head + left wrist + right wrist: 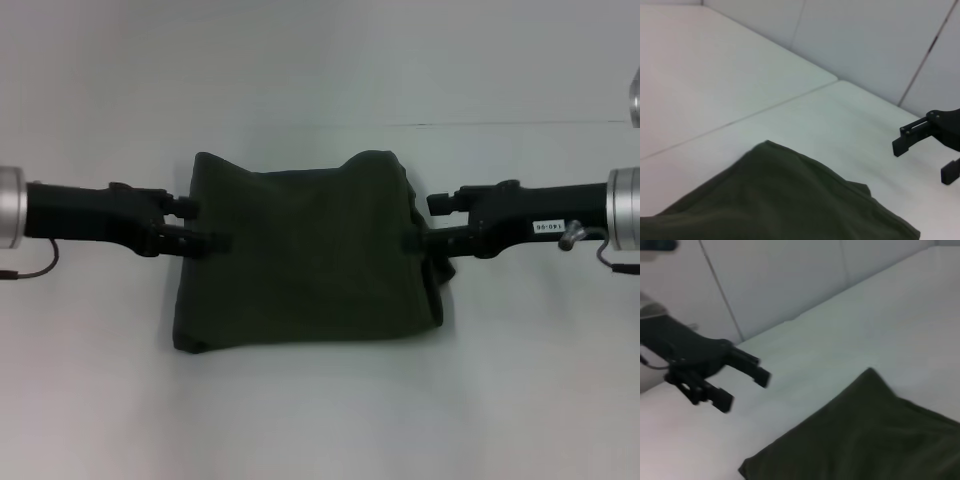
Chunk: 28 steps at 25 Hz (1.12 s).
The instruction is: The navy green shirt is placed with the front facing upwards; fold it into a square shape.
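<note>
On the left side of the head view, the left gripper (205, 225), a black jointed metal pincer on a black arm with a silver cuff, reaches inward with its two fingers spread apart and holding nothing, one tip at the left edge of the cloth and the other overlapping it. Between the two arms lies the navy green shirt (305, 255), a dark olive, soft matte cotton garment folded into a roughly square bundle with a sagging top edge, bunched layers along its right side and a straight near hem; it rests flat on the smooth white table (320, 410). Opposite, the right gripper (422, 222), the same black pincer, stands likewise parted and empty, its tips at the shirt's right edge. Bare white tabletop spreads before and behind the shirt, a thin seam crossing it beyond the bundle, with pale wall panels (865, 45) rising at the far end.
</note>
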Each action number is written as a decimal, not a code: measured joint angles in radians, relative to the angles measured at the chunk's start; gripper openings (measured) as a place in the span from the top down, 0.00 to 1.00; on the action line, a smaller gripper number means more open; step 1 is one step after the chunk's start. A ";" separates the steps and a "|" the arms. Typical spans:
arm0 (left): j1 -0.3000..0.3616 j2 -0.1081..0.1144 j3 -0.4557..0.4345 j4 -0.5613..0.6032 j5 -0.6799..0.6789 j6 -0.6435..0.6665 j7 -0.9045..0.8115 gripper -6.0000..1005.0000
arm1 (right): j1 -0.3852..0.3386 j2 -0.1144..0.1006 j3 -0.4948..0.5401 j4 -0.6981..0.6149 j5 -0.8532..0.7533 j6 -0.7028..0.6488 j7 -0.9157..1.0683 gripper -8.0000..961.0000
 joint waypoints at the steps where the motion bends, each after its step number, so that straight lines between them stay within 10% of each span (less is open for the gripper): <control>1: -0.007 0.000 0.005 -0.001 0.002 -0.004 -0.016 0.14 | -0.003 0.002 0.000 0.006 0.006 0.002 -0.006 0.11; 28: -0.075 0.009 0.063 0.002 0.010 0.015 -0.240 0.14 | -0.051 -0.006 0.015 0.064 0.144 -0.003 -0.144 0.11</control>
